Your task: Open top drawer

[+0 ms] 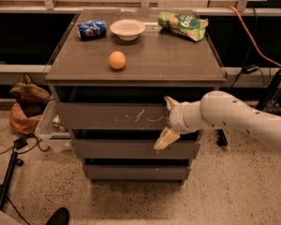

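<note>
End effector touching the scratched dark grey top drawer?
Cannot tell. Camera view: end effector overlaps right end of the scratched grey top drawer; contact unclear.

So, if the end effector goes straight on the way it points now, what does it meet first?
Most likely the top drawer: the end effector points left at its scratched front panel, fingers spread above and below it. Depth is unclear, so contact is uncertain.

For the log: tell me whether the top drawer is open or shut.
Seemingly shut: the top drawer front sits back under the tabletop, no inside showing. The open gripper spans its right end.
</note>
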You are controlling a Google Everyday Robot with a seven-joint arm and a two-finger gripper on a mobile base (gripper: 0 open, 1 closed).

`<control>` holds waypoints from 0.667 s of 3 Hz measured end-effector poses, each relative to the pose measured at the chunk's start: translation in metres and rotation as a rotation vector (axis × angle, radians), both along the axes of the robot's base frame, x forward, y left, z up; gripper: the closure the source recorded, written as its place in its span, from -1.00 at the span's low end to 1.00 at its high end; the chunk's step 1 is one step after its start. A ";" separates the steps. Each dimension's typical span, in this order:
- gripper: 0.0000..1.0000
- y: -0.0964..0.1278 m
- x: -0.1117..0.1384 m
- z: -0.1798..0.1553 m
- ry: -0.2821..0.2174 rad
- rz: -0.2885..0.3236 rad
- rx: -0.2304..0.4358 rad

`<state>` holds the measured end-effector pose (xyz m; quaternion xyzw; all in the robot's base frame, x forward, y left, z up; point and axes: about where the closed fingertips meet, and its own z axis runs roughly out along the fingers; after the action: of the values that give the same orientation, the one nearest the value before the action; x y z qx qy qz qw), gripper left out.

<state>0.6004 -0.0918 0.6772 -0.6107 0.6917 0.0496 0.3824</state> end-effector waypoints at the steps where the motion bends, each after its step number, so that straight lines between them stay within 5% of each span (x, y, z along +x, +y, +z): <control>1: -1.00 0.006 0.029 -0.022 -0.030 0.013 -0.023; 2: -1.00 0.013 0.044 -0.034 -0.034 0.031 -0.032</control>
<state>0.6446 -0.0784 0.6429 -0.6283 0.6761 0.0341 0.3834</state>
